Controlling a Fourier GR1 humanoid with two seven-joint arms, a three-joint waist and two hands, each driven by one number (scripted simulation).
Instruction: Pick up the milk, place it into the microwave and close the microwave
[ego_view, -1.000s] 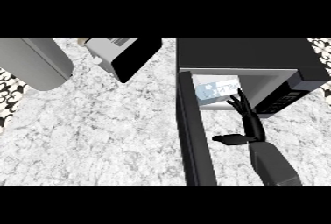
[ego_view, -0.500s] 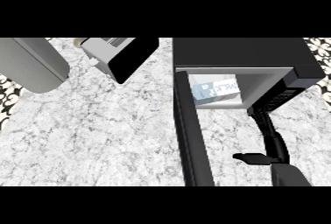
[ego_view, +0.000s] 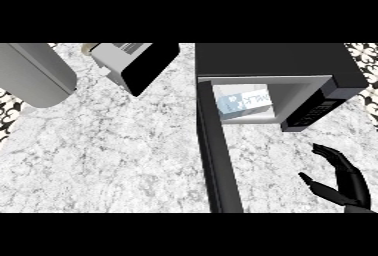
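Note:
The milk carton (ego_view: 246, 103), white and pale blue with lettering on its side, lies inside the open microwave (ego_view: 295, 65). The microwave's black door (ego_view: 218, 160) swings out toward me, edge on, from the cavity's left side down to the counter's front. My right hand (ego_view: 341, 181) hovers over the counter at the lower right, in front of the microwave and right of the door. Its fingers are bent and close together, holding nothing. The hand is apart from the carton and the door. My left hand does not show.
A toaster (ego_view: 124, 59) with a dark side panel stands at the back, left of the microwave. A large grey cylinder (ego_view: 33, 75) lies at the far left. Marble counter (ego_view: 111, 150) spreads between them.
My right hand has pulled back out of the microwave cavity toward me and now sits low at the right with fingers bent and close together. The milk stays inside, and the view has shifted slightly.

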